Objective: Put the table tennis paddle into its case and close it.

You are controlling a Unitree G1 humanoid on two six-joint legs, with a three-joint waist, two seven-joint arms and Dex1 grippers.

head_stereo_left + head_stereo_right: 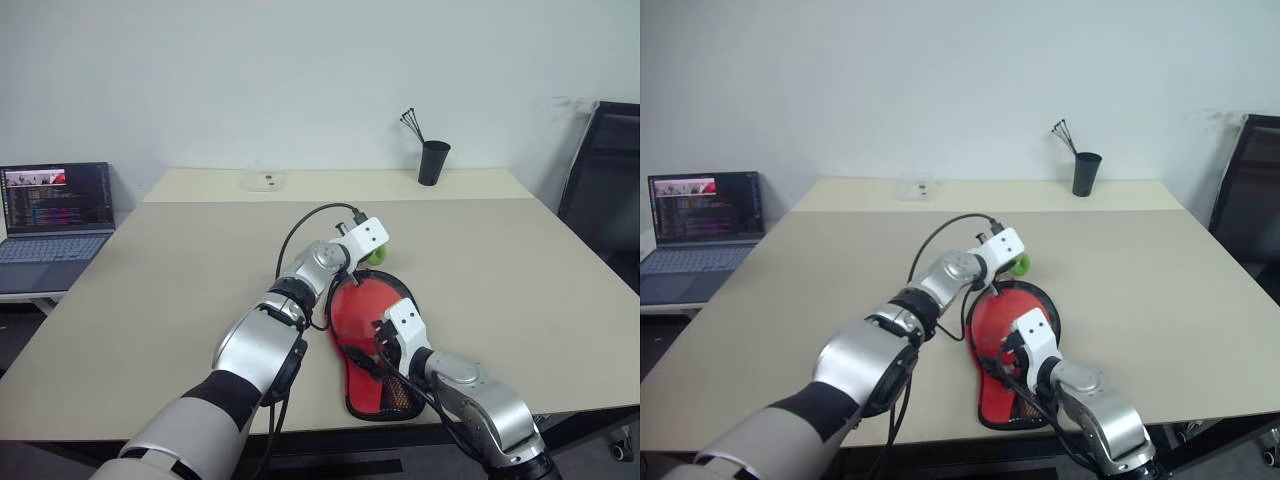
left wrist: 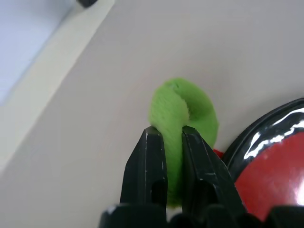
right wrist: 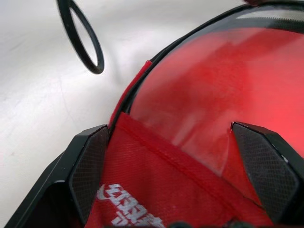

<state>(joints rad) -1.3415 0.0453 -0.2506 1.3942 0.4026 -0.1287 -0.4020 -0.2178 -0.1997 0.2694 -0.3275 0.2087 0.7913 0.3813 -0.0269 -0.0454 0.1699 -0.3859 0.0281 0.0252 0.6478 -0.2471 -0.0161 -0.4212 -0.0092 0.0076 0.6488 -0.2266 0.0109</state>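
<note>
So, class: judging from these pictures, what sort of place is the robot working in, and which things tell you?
Probably an office or lab workroom: a large beige table, an open laptop showing code, a black pen cup and a dark office chair against a plain white wall.

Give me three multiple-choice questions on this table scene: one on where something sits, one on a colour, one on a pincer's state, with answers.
1. Where does the black cup stand?
A) near the table's far edge
B) on a shelf
C) on the floor

2. What colour is the fuzzy tuft in the left pincer?
A) white
B) green
C) blue

3. How is the right pincer?
A) shut on a pen
B) shut on a ball
C) open

Answers:
1 A, the cup stands far back on the tabletop.
2 B, the black fingers pinch a bright green tuft.
3 C, its fingers stand wide apart over the case.
</note>
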